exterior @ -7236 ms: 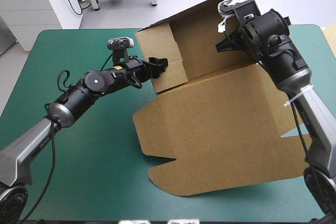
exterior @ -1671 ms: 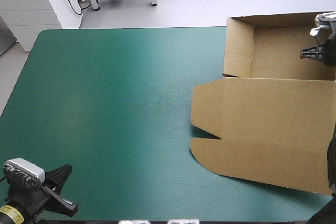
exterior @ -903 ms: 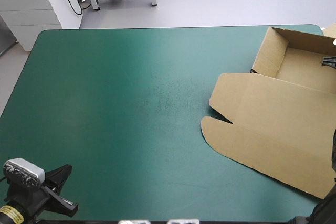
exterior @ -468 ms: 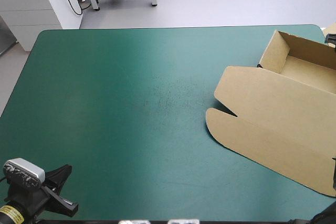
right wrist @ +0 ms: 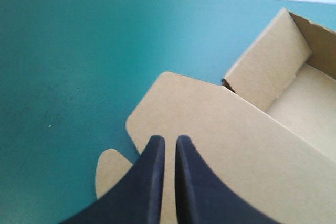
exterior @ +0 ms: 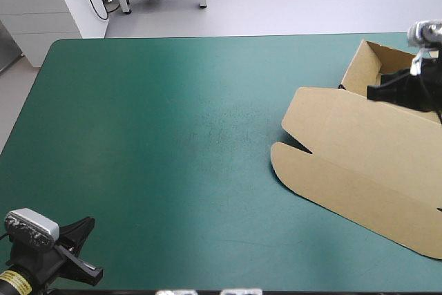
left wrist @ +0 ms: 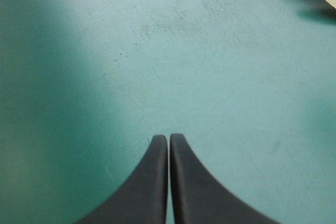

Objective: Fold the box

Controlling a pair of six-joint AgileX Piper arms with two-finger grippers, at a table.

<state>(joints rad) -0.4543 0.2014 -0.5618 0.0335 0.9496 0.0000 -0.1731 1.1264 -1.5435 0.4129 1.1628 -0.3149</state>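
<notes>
Box (exterior: pixel 362 68) open, lid (exterior: pixel 359 164) flat, left fingers (left wrist: pixel 149 187) closed empty over teal-green cover (exterior: pixel 173 136), right fingers (right wrist: pixel 149 184) closed empty above lid

The box (exterior: pixel 359 164) is matt brown board, smooth-faced with raw cut edges, the teal-green cover (exterior: pixel 173 136) a matt sheet marked by fine pale scratches and scuffs, and the left gripper (left wrist: pixel 168 139) looks like smooth, dull black plastic.

Soft, even light is coming down on the worktop (exterior: pixel 207 136), with a paler sheen running through its middle. The box (exterior: pixel 359 150) is casting only a thin shadow along its edge. Ahead of the left claw (left wrist: pixel 168 137) the teal-green surface is glowing bright, then dimming off to one side.
</notes>
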